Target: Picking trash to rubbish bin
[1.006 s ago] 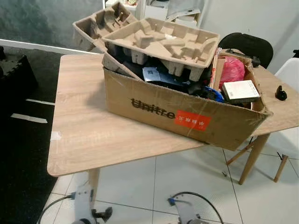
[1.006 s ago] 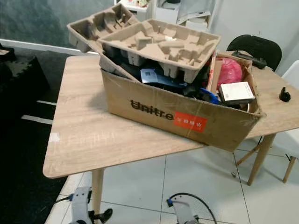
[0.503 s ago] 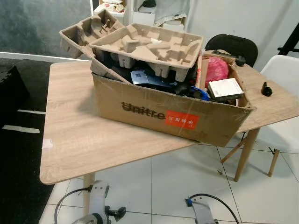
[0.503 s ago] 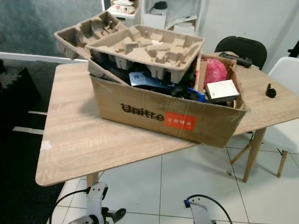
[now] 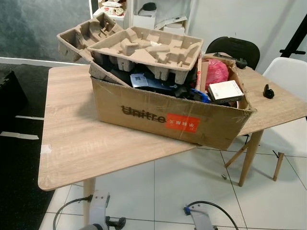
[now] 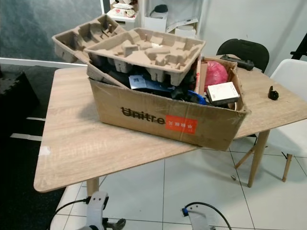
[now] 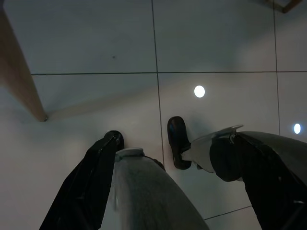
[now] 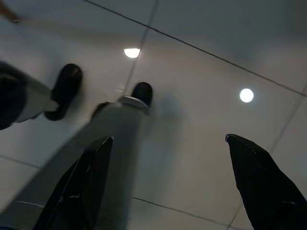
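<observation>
On the wooden bench (image 5: 72,143) before me stands a cardboard box (image 5: 163,117) full of trash, with two pulp trays (image 5: 148,48) on top. My left end effector (image 7: 144,143) and right end effector (image 8: 168,177) hang low over the tiled floor (image 6: 201,182), both released, grasping nothing.

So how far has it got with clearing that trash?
Nothing looks done yet. The cardboard box on the table is full, pulp trays piled on top. In hand: nothing; the left tool and right tool hang open over floor tiles. All the picking remains.
</observation>
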Controlling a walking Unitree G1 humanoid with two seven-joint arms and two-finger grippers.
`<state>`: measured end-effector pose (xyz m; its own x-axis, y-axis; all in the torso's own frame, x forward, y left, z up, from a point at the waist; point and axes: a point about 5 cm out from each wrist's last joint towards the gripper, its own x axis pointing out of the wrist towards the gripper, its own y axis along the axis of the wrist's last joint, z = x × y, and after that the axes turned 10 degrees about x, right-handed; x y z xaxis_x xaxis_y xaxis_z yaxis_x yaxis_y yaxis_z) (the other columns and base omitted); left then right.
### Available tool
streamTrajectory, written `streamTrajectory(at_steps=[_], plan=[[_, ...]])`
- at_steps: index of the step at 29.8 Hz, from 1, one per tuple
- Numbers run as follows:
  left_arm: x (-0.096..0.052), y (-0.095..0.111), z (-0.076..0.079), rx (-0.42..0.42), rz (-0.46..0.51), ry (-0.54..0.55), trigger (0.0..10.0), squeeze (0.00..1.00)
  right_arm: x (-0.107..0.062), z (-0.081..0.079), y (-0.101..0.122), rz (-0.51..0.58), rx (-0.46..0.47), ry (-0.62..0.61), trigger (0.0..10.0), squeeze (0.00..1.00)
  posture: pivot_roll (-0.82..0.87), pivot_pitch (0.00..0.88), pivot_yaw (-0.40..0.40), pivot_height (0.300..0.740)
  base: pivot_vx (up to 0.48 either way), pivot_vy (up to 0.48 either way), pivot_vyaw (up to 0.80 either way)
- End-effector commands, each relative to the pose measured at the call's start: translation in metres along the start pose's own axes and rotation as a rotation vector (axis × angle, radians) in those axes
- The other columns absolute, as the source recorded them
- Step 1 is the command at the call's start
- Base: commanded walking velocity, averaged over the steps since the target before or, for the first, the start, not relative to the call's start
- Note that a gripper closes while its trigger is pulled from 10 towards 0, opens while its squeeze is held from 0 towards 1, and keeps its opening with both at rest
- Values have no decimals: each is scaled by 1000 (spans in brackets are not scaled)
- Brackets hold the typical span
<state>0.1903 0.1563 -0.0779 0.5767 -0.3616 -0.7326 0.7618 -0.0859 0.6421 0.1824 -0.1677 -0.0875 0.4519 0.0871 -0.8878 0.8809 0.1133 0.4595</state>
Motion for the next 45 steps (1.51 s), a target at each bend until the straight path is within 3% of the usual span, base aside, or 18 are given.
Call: streamTrajectory(at_steps=[1,14,30,45], plan=[[-6,-9,-8,-1,-27,30,10000,0,0,-2,-3,-16,-23,9,10000,0,154,64,-73,740,0,0,0],[-7,-15,-9,-48,-30,75,10000,0,0,-2,-8,-42,-89,17,10000,0,194,72,-108,740,0,0,0],[-4,-13,-3,-22,-47,42,10000,0,-3,10,-24,-77,-77,-18,10000,0,156,66,-96,740,-268,0,0],[-5,-14,-6,-35,-43,52,10000,0,-4,14,-23,-81,-108,-16,10000,0,180,70,-100,740,-298,0,0]])
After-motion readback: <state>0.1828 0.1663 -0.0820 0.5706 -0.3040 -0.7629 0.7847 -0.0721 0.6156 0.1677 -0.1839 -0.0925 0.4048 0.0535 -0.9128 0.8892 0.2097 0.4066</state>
